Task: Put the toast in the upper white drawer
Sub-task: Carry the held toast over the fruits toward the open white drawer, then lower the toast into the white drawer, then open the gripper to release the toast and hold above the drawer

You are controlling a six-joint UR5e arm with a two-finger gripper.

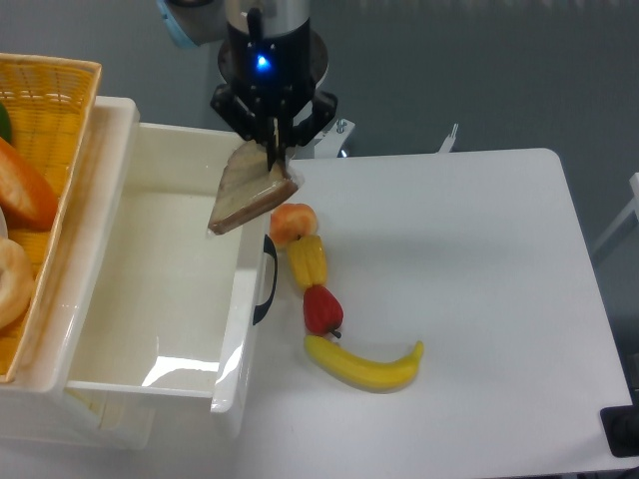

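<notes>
The toast [250, 192] is held in the air by the hand [272, 150], whose two fingers are closed on its upper edge. The slice hangs tilted, its lower end pointing down and to the left, and it is seen over the right front wall of the drawer [150, 299], partly above the drawer's inside and partly above its rim. A clear wrap can be made out around the slice. A blue light is lit on the body of the hand.

The drawer is pulled out and open at the top, with nothing seen lying on its white floor. A dark curved handle [267, 279] is fixed on its front, facing the bench [479, 279].

On the bench, just beside the handle, a row of toy foods is laid: an orange fruit [294, 222] nearest the toast, then a yellow pepper-like piece [308, 261], a red one [322, 310] and a banana [364, 364] at the near end. The pieces are touching or nearly touching one another.

At the left edge a yellow wicker basket [55, 85] is seen, with an orange loaf [22, 190] and a pale ring [12, 279] in it.
</notes>
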